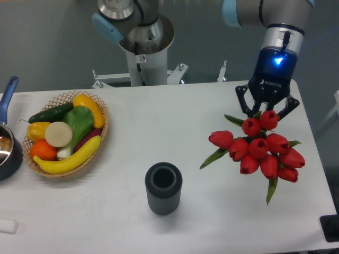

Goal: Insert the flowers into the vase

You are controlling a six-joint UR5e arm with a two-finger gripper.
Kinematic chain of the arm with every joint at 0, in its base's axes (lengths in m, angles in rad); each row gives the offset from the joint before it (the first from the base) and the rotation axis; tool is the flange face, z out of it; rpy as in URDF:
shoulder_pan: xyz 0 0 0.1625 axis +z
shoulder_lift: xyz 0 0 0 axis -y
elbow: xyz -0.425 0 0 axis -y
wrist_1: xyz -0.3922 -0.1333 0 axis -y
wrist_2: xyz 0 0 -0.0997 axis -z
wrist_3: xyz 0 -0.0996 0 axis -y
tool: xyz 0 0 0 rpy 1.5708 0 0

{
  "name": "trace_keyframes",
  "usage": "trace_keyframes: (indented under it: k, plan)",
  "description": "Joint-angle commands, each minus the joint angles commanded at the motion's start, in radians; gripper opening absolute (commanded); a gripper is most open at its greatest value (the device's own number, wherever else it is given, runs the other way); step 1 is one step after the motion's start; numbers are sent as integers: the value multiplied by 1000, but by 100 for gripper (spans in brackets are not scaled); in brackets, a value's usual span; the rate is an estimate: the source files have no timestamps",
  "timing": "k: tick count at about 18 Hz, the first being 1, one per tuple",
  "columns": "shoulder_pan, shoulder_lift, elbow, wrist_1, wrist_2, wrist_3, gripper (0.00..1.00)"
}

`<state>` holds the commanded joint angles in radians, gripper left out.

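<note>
The flowers (259, 151), a bunch of red tulip buds with green leaves, hang at the right side of the table with the buds turned toward the camera and the stems hidden behind them. My gripper (266, 112) points toward the camera, more level than down, just behind the top buds. Its fingers (243, 101) come in around the bunch and their tips are hidden by the buds. It appears shut on the flowers. The vase (163, 188), dark grey and ribbed with a round mouth, stands upright near the front middle, well to the left of the flowers.
At the left sits a wicker basket (100, 138) of fruit and vegetables. A dark pot with a blue handle (7, 94) is at the left edge, and a small white object (7, 226) lies at the front left. The robot base (143, 47) stands behind the table.
</note>
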<state>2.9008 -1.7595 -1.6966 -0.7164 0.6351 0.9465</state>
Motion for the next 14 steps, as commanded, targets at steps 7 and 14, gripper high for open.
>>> trace_keyframes:
  k: [7, 14]
  plan:
    - [-2, 0, 0, 2, 0, 2, 22]
    - [-11, -21, 6, 41, -106, 8, 19]
